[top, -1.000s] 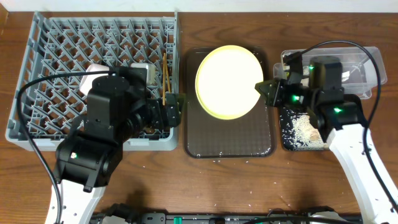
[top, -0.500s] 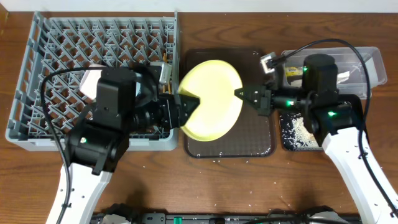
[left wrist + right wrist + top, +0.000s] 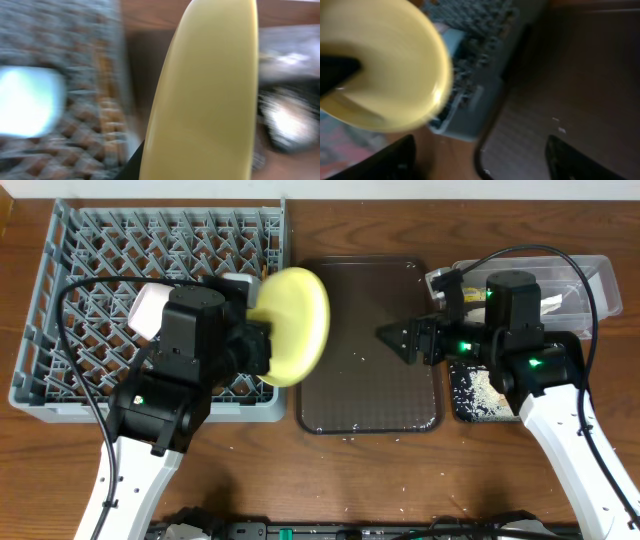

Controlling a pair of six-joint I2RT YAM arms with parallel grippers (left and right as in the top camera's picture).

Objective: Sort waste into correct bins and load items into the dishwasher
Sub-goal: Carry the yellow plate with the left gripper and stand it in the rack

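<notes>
The left end effector [image 3: 264, 346] is clamped on the rim of the smooth round yellow plate [image 3: 292, 325], held tilted on edge above the right edge of the square grey plastic lattice dish rack [image 3: 100, 270]. The right end effector [image 3: 392, 340] hangs, fingers apart, over the ribbed dark brown serving tray [image 3: 370, 400], touching nothing

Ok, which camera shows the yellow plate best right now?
Overhead: the yellow plate shows nearly whole, if a little blurred, tilted at the dish rack right edge. Left wrist shows only part of it, sharp but steeply slanted; right wrist, a blurred face.
</notes>
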